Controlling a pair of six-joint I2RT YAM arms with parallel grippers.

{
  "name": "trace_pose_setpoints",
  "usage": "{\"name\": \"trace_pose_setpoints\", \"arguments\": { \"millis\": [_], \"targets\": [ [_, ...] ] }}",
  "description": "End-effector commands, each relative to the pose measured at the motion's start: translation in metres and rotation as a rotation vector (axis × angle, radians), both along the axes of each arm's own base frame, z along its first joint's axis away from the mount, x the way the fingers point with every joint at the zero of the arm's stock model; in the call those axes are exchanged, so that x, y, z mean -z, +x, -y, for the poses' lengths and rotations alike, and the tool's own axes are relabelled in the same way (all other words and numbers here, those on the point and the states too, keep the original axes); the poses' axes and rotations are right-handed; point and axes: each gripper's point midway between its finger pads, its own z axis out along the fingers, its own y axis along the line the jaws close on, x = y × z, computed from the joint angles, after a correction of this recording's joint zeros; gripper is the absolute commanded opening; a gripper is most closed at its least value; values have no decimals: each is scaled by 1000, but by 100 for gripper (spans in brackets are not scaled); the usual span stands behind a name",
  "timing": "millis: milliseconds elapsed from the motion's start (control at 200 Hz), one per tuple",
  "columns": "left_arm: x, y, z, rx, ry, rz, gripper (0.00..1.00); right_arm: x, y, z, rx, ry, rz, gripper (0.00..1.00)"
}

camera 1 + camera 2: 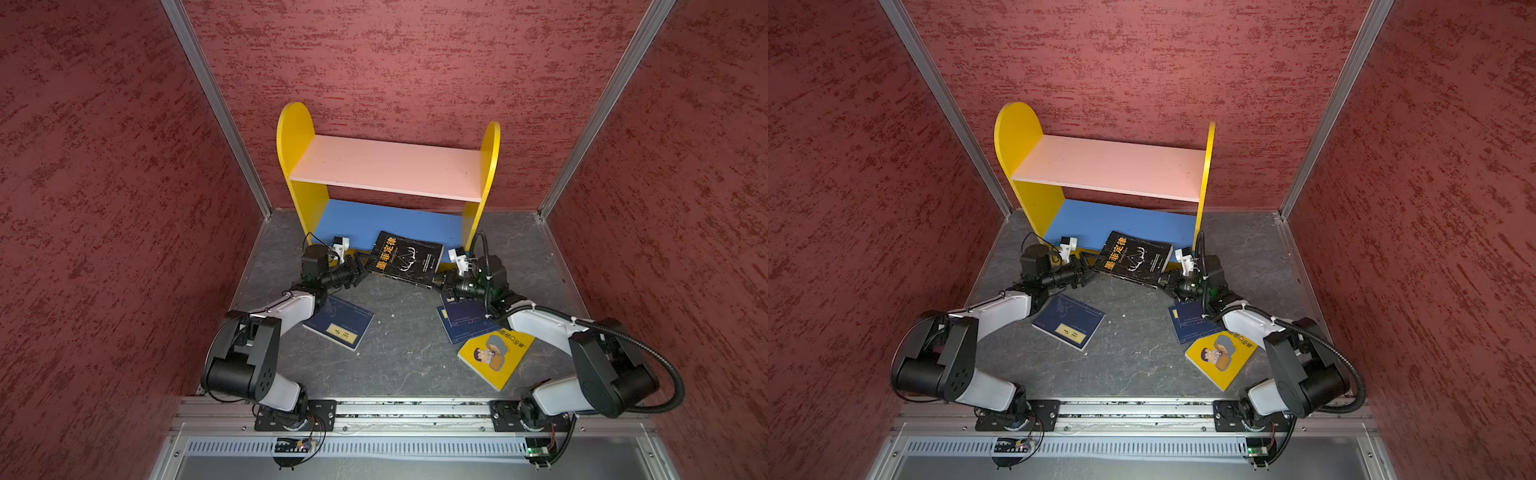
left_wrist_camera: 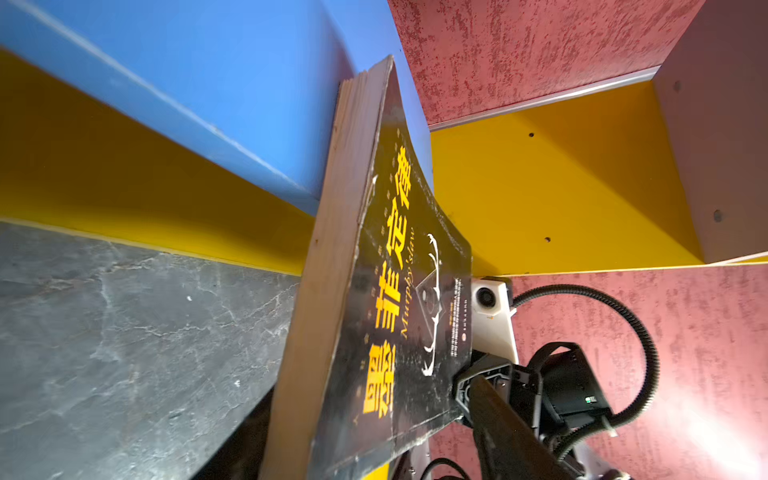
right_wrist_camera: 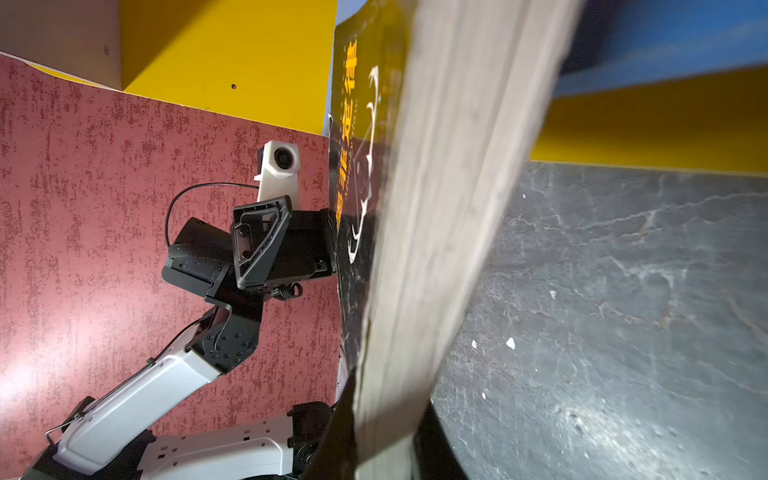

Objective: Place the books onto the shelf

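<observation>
While the black book (image 1: 405, 257) hung tilted between the two arms, its far edge reached over the front of the blue board (image 1: 365, 220) of the shelf (image 1: 296, 137). Whether it touched that board could not be told. The shelf stood at the middle of the table's (image 1: 399, 365) far edge.

The right gripper (image 1: 436, 283) was clamped on the book's near right corner, and the left wrist view showed its fingers (image 2: 467, 384) pinching the cover there. The left gripper (image 1: 358, 270) sat at the book's left edge with its fingers apart. Whether they pressed the book could not be told.

One navy book (image 1: 338, 322) lay flat toward the left edge, partly under the left arm. Another navy book (image 1: 463, 322) lay toward the right edge under the right arm. The yellow book (image 1: 494, 357) lay nearer the front edge, one corner overlapping that navy book.
</observation>
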Motion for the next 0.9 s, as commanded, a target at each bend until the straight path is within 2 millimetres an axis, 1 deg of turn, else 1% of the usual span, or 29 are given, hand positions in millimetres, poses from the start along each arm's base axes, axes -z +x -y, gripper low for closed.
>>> {"name": "trace_pose_setpoints", "arguments": {
  "millis": [0, 80, 85, 100, 180, 220, 286, 381, 436, 466, 471, 496, 521, 526, 536, 646, 736, 832, 857, 877, 897],
  "targets": [
    [-14, 0, 5, 25, -44, 73, 59, -3, 22, 21, 123, 25, -14, 11],
    [-16, 0, 5, 26, -45, 78, 47, -6, 23, 22, 130, 39, -8, 11],
    [-15, -1, 5, 26, -45, 77, 47, -1, 24, 21, 131, 36, -20, 11],
    [-15, -1, 6, 27, -45, 77, 43, 2, 25, 21, 133, 33, -28, 11],
    [-17, 0, 6, 19, -46, 81, 29, 3, 27, 22, 145, 37, -30, 11],
    [-19, 1, 6, 14, -46, 84, 26, 2, 29, 22, 154, 39, -29, 11],
    [-21, 2, 6, 7, -47, 93, 25, 2, 30, 24, 170, 41, -27, 12],
    [-25, 2, 5, -8, -51, 107, 19, 2, 32, 27, 192, 38, -27, 18],
    [-29, 4, 4, -21, -59, 118, 16, 2, 33, 29, 211, 39, -31, 29],
    [-31, 5, 5, -27, -63, 124, 15, 3, 33, 30, 219, 37, -32, 39],
    [-32, 5, 5, -27, -64, 125, 14, 3, 33, 30, 219, 37, -32, 39],
    [-33, 6, 4, -34, -68, 129, 13, 6, 33, 32, 227, 30, -39, 48],
    [-35, 7, 4, -39, -72, 135, 12, 10, 33, 33, 237, 20, -49, 54],
    [-36, 7, 4, -40, -72, 136, 11, 5, 33, 34, 238, 25, -37, 55],
    [-37, 7, 4, -42, -74, 138, 11, 0, 32, 35, 240, 28, -25, 56],
    [-45, 13, 3, -69, -92, 156, 8, -2, 29, 42, 270, -4, -14, 68],
    [-54, 20, 2, -95, -102, 176, 7, -10, 26, 50, 305, -22, 17, 79],
    [-63, 26, 2, -118, -104, 200, 6, -19, 22, 59, 346, -55, 47, 87],
    [-64, 28, 2, -124, -104, 203, 6, -20, 21, 62, 359, -66, 52, 88],
    [-65, 29, 4, -125, -105, 206, 5, -21, 20, 65, 371, -75, 60, 91],
    [-68, 30, 5, -127, -106, 214, 5, -22, 19, 67, 379, -85, 66, 91]
  ]
}}
